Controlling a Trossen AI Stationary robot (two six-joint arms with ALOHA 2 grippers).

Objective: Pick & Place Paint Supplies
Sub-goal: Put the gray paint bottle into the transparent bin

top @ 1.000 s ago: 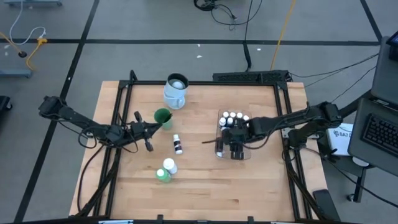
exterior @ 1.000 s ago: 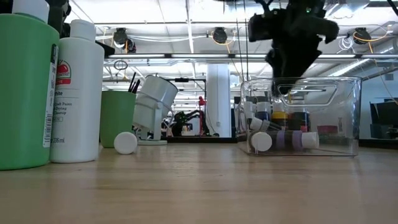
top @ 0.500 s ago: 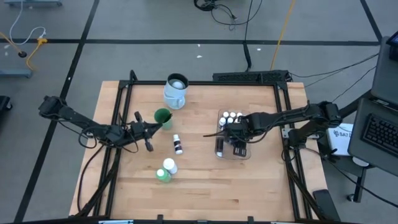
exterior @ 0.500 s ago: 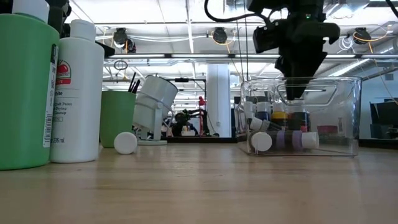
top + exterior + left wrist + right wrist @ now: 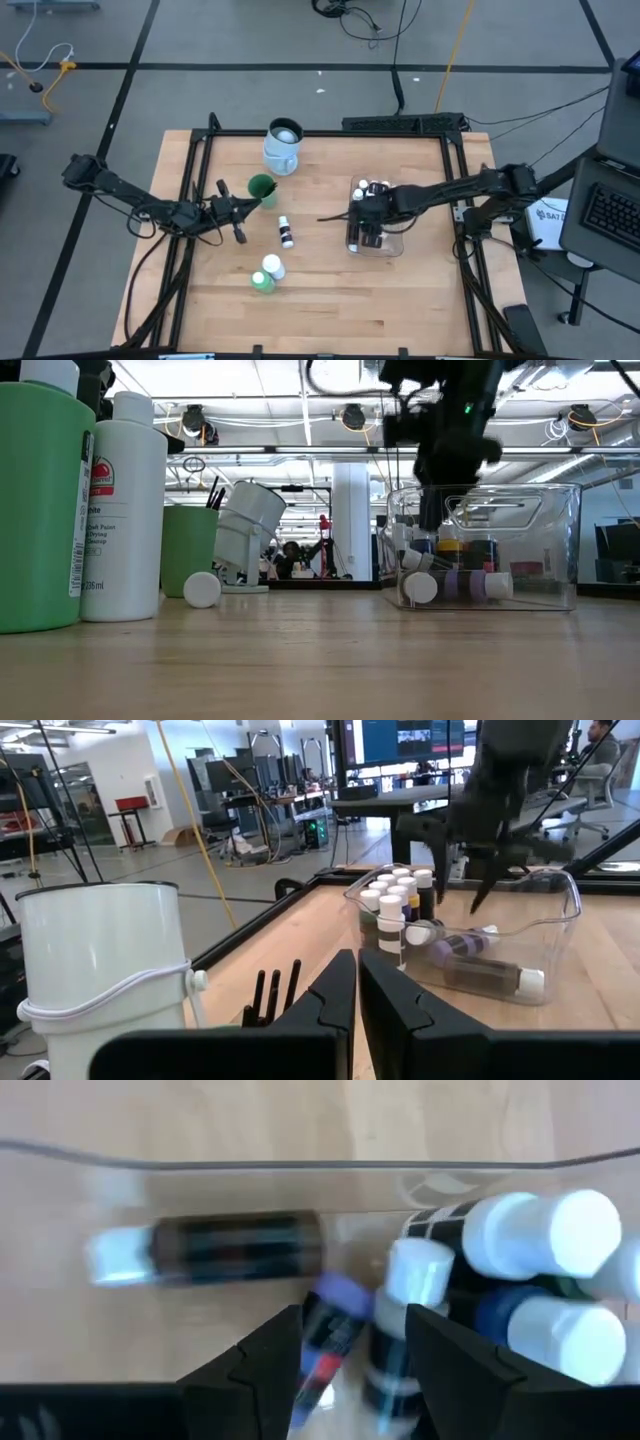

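Near the desk's right edge I see the clear tub (image 5: 375,232) holding small white-capped bottles (image 5: 392,896), some upright, some lying. My right fingers (image 5: 362,222), apart and empty, have shifted toward the tub's left end. My left fingers (image 5: 240,210), closed and empty, stay beside the green cup (image 5: 261,188) holding brushes (image 5: 274,996).

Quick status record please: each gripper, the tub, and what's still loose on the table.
right gripper: open, empty, over the tub
left gripper: shut, empty, beside the green cup
tub: holds small bottles, some upright, some lying
loose: small bottle mid-table; green bottle and white bottle at the front
brushes: in the green cup
mug: at the back
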